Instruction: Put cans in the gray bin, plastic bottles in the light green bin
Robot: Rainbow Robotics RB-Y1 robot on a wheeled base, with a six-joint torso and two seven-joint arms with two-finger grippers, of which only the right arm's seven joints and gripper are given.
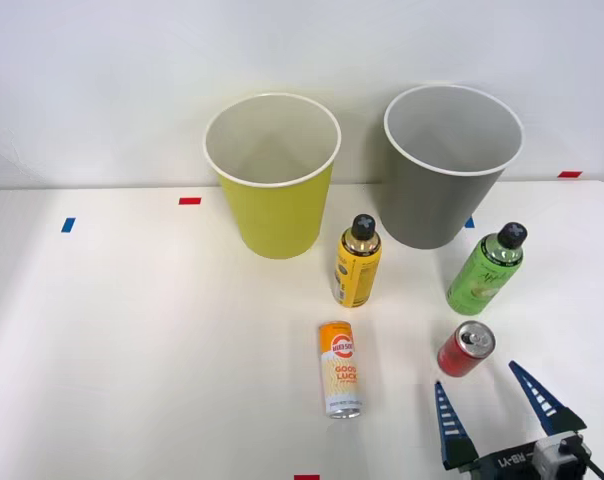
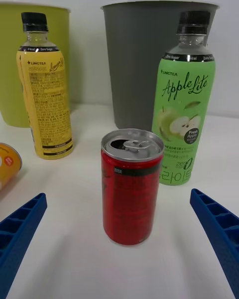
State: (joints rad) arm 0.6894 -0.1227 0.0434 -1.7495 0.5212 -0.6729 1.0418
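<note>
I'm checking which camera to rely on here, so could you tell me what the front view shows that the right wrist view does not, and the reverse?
Front view only: the open tops and pale insides of both bins, the whole lying orange can, and colored tape marks on the table.

Right wrist view only: readable bottle labels.

Both: the open right gripper facing the upright red can, the yellow bottle, green bottle, gray bin and light green bin.
</note>
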